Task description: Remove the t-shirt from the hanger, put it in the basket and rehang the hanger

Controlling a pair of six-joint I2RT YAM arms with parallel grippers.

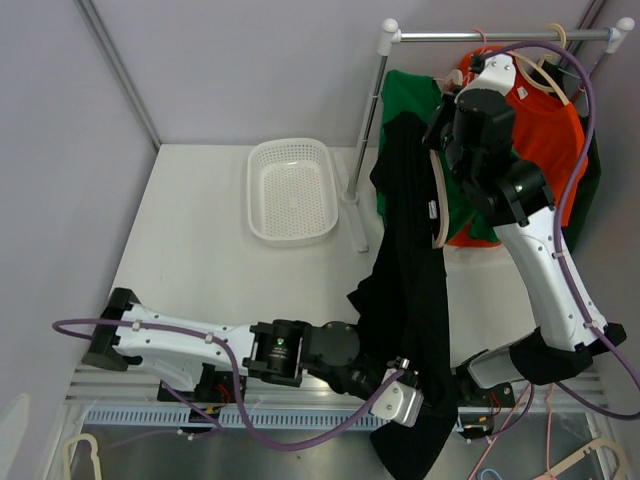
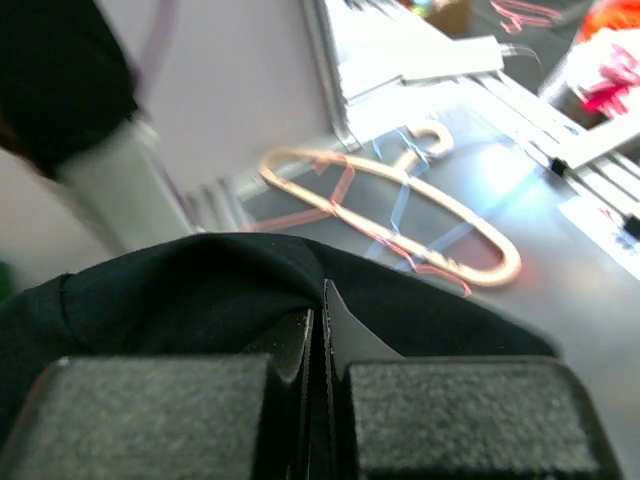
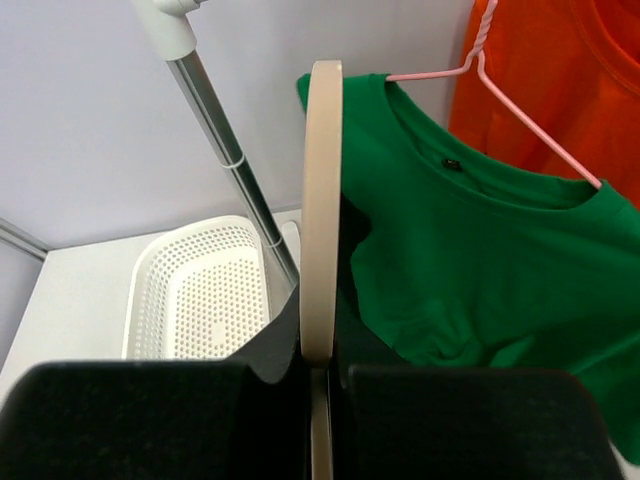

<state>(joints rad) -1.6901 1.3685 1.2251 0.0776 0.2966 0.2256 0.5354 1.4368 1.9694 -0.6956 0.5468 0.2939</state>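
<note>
You're at the pull-off stage. The black t-shirt (image 1: pixel 405 260) hangs from the beige hanger (image 1: pixel 440 205), which your right gripper (image 3: pixel 318 372) holds up in front of the rack (image 1: pixel 500 36). The shirt's lower end trails past the near edge of the counter (image 1: pixel 200 260).

To do this well, I'd hold the right arm high and steady and draw the left arm down and toward you. That way the neck should slide off 1 shoulder of the hanger first rather than both at once. Pull slowly, because the cloth looks soft and likely to stretch. If it snags on the hanger's end, tip the hanger with the right wrist instead of tugging harder. The green t-shirt (image 3: pixel 480 250) and the orange t-shirt (image 1: pixel 545 130) hang just behind, so work away from them to avoid dragging either.

Left gripper (image 2: pixel 322 335): its 2 jaws are pressed together with a fold of the black cloth pinched between them, low on the shirt. The bite looks thin, so I'd judge that a sharp pull could make it slip.

Right gripper: the jaws are clamped tight on the hanger's beige frame. Black cloth drapes just beside the fingers, but I can't tell whether any of it is caught in the grip.
</note>
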